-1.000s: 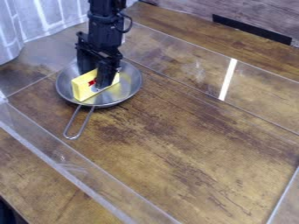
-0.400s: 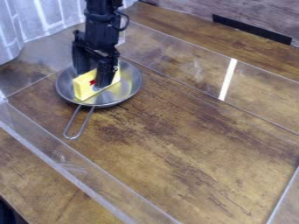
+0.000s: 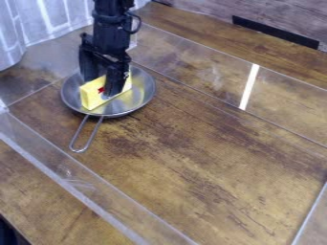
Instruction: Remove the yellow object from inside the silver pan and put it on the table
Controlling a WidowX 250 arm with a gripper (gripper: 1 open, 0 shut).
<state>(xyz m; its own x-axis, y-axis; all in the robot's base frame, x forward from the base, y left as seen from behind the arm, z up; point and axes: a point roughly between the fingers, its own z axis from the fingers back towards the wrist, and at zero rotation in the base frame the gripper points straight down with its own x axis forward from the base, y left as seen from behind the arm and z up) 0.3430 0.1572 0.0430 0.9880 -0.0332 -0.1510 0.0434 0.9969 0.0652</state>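
Note:
The silver pan (image 3: 141, 94) sits at the left back of the table (image 3: 217, 153), its wire-loop handle (image 3: 84, 132) pointing toward the front. Inside the pan lies the yellow object (image 3: 90, 95), a small block with a red mark on it. My gripper (image 3: 106, 88) points straight down into the pan. It is open, one black finger on each side of the block. The right finger hides part of the block.
A clear sheet covers the tabletop, with a raised transparent edge (image 3: 76, 187) running along the front left. A bright reflection streak (image 3: 250, 86) shows to the right. White curtain (image 3: 38, 24) hangs at the back left, and a dark ledge (image 3: 274, 29) runs along the back right.
The fingers have spread wider around the yellow block. The block still lies in the pan and the arm has stayed in place.

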